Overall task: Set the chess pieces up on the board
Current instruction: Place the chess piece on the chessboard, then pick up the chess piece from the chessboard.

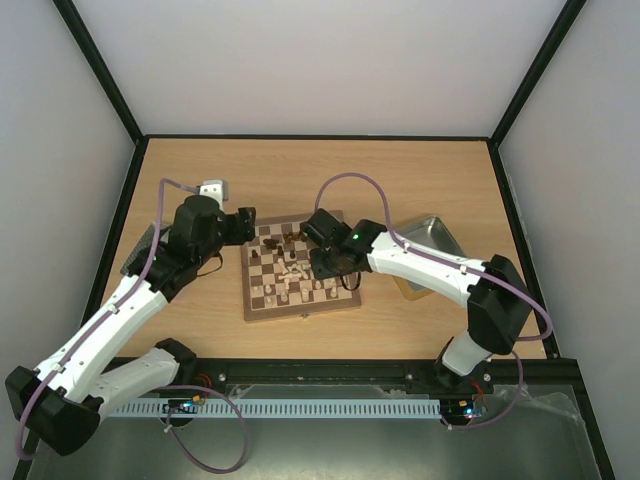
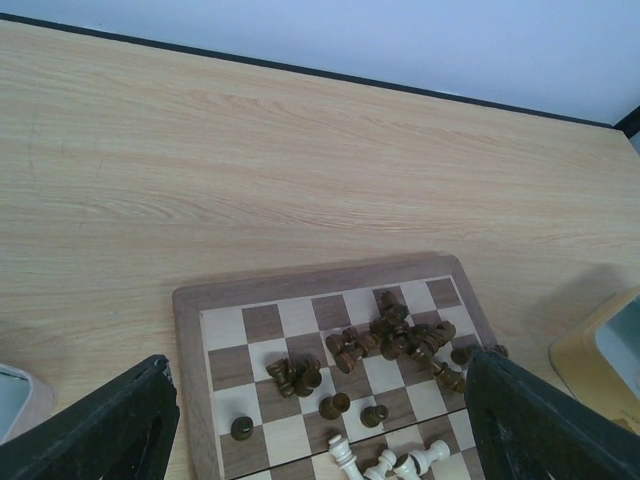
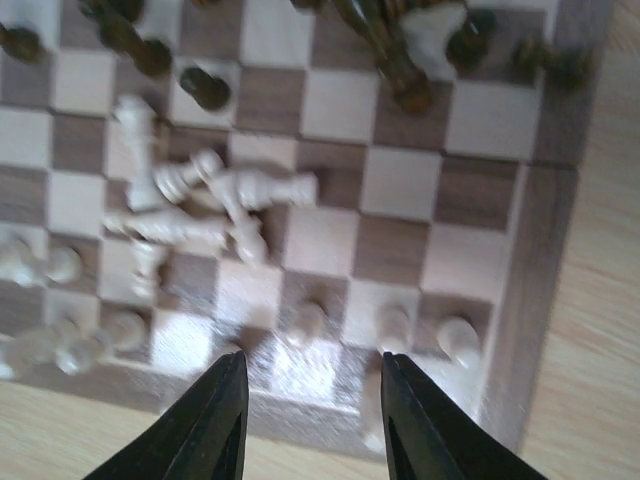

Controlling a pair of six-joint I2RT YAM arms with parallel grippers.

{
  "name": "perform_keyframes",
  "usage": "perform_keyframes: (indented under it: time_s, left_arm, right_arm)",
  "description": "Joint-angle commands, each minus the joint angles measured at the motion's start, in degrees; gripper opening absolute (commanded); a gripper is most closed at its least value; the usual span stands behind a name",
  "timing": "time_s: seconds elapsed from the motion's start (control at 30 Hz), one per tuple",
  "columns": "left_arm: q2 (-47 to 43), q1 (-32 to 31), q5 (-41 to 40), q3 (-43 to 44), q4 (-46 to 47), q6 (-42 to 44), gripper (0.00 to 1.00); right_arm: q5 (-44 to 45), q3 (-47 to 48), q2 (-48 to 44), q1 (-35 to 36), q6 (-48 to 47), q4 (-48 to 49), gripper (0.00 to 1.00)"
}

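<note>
The board [image 1: 262,305] lies mid-table. Dark chess pieces [image 2: 400,335] are heaped on its far squares, one dark pawn [image 2: 241,428] apart near the left edge. Pale chess pieces [image 3: 215,195] lie toppled mid-board, and three pale pawns [image 3: 393,325] stand in the second row from the front edge. My left gripper [image 2: 320,440] hovers open over the board's far left part [image 1: 245,225], nothing between its fingers. My right gripper [image 3: 315,420] is above the board's right side, jaws apart and empty, with a pale pawn [image 3: 305,320] just beyond the gap.
A grey metal tray [image 1: 430,238] sits right of the board, its tan edge [image 2: 600,350] showing in the left wrist view. Another tray corner [image 2: 15,395] lies left of the board under my left arm. A small white part of my arm sits behind the left gripper.
</note>
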Motion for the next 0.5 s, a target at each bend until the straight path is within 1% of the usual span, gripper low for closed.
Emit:
perform_keyframes:
  time_s: [0.0,0.17,0.33,0.47]
  left_arm:
    - [-0.69,1.15,-0.26,-0.80,0.83,-1.35,0.80]
    - [-0.89,1.74,-0.44,-1.12,1.17,-1.51,0.80]
    - [-0.78,2.01,-0.57,-1.36,1.17,-1.20,0.80]
    - [-0.47,2.25,0.14,-1.30,1.17,-1.08,0.80]
  right_arm:
    - [1.77,1.77,2.20,0.40,2.01,10.72,0.36]
    - [1.62,4.20,7.93,0.34,2.90,14.18,0.36]
    - [-1.26,4.34,12.14,0.39,1.57,14.81,0.22]
    - [-1.71,4.42,13.60,0.40,0.86,14.34,0.20]
